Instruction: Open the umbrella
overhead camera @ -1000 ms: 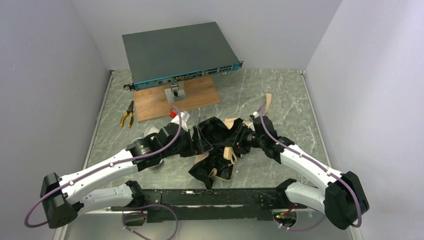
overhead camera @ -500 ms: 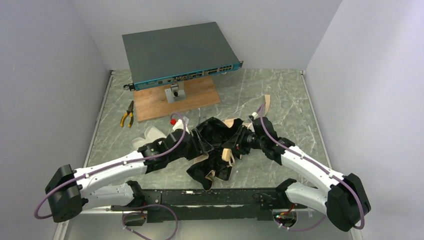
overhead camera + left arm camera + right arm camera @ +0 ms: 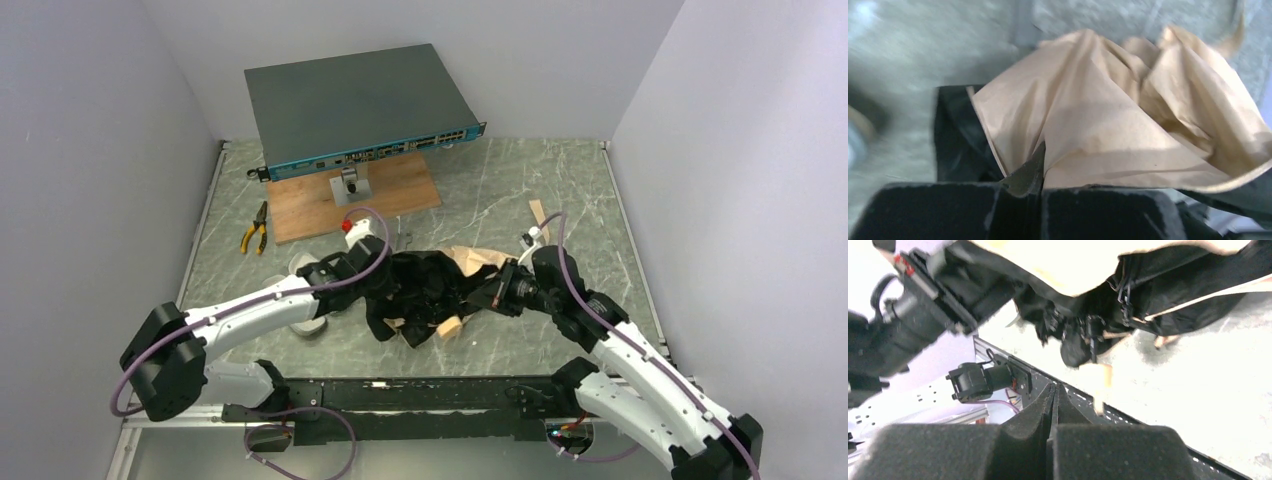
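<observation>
The umbrella [image 3: 425, 285] lies crumpled at the table's middle, mostly black lining up, with cream-beige fabric [image 3: 470, 260] at its far right. A tan end [image 3: 450, 326] pokes out at its near side. My left gripper [image 3: 388, 286] is buried in the umbrella's left side. In the left wrist view the beige fabric [image 3: 1108, 115] fills the middle and right of the frame and its folds run in between the shut left gripper [image 3: 1042, 167]. My right gripper [image 3: 487, 296] sits at the umbrella's right edge. In the right wrist view it [image 3: 1054, 397] is shut on nothing, the umbrella [image 3: 1148, 300] ahead of it.
A grey network switch [image 3: 360, 105] stands on a wooden board [image 3: 395, 195] at the back. Yellow-handled pliers [image 3: 254, 228] lie at the left. A whitish case shell [image 3: 303, 264] lies under my left arm. A beige strap [image 3: 537, 212] lies beyond my right wrist.
Both grippers have shut. The left arm reached further in and now pinches the fabric. The right gripper drew back to the right, and the umbrella bunched into a smaller heap.
</observation>
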Action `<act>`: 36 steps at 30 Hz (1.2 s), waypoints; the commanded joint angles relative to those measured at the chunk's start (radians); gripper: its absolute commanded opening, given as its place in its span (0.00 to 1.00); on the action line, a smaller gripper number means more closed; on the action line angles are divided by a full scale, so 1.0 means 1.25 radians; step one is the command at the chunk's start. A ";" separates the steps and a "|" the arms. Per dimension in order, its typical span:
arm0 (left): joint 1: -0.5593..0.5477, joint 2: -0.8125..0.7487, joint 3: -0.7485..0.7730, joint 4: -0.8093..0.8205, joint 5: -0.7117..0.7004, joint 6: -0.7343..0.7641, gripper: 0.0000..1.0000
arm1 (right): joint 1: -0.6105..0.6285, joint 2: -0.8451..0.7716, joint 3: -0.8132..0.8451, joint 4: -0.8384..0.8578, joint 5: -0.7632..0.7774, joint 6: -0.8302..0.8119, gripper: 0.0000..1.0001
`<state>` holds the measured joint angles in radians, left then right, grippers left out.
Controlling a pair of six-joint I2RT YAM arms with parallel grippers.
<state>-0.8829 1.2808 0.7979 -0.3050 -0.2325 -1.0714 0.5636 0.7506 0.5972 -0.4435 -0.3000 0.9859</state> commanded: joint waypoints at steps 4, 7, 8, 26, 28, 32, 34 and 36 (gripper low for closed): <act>0.166 -0.010 -0.018 0.008 0.020 0.215 0.00 | 0.000 -0.095 0.013 -0.092 -0.007 -0.012 0.00; 0.169 0.021 0.040 -0.050 0.051 0.265 0.21 | 0.001 -0.063 -0.013 -0.050 -0.043 -0.043 0.01; 0.161 0.025 0.059 -0.064 0.063 0.277 0.39 | 0.000 -0.038 -0.016 -0.042 -0.051 -0.056 0.05; -0.178 -0.016 0.066 -0.168 -0.060 0.192 0.98 | 0.001 -0.007 0.114 -0.112 0.120 -0.154 0.70; -0.196 0.040 0.093 -0.175 -0.065 0.187 0.99 | 0.001 -0.044 0.124 -0.122 0.136 -0.159 0.75; -0.230 0.165 0.195 -0.236 -0.103 0.152 1.00 | 0.001 -0.097 0.144 -0.151 0.152 -0.165 0.82; -0.241 0.221 0.239 -0.261 -0.116 0.129 0.99 | 0.001 -0.102 0.160 -0.173 0.158 -0.177 0.82; -0.245 0.279 0.277 -0.278 -0.115 0.115 0.99 | 0.000 -0.102 0.170 -0.189 0.162 -0.187 0.82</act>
<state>-1.1694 1.5467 1.0332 -0.6071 -0.3264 -0.8623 0.5636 0.6304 0.7528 -0.6189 -0.1390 0.7887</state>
